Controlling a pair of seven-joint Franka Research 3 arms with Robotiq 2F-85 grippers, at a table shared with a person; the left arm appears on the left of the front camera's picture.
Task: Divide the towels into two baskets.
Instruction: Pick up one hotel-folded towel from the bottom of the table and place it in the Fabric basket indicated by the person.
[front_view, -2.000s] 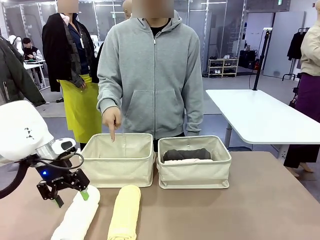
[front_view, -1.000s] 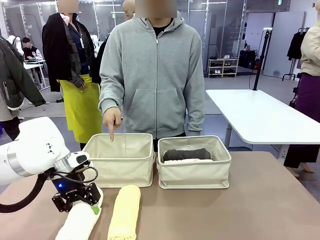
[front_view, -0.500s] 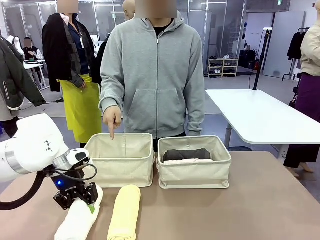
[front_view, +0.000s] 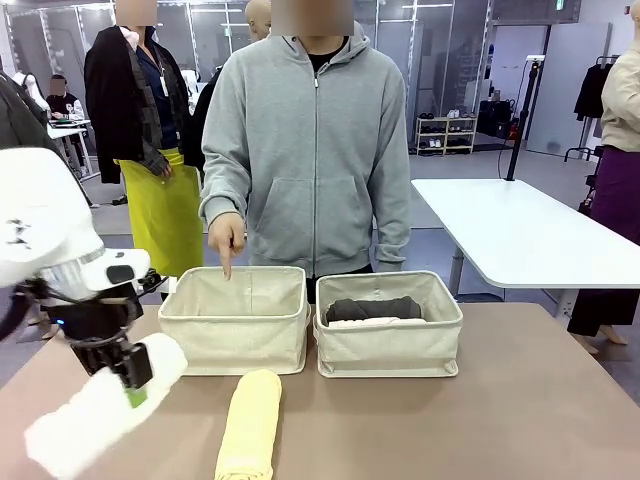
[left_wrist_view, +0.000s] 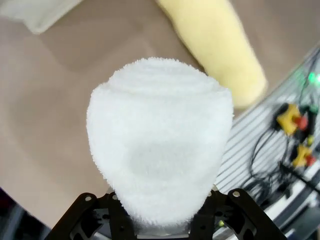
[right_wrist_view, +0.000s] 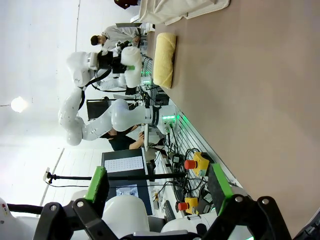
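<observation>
The white towel hangs clear of the table at its near left corner. It is pinched close to its upper end by the left gripper, and the long free end slopes down toward the table's near edge. In the left wrist view the roll bulges out between the jaws, which are pressed into the cloth on both sides. The left arm's wrist points down, a little in front of the left basket and to its left.

The yellow towel lies flat on the table just in front of that basket, apart from the white one. The right basket holds the dark grey towel on top of a paler roll.

Across the table, a person's hand points one finger down at the left basket's far rim.

The right gripper is spread wide with nothing between its fingers. A screen behind it carries print too small to read.
</observation>
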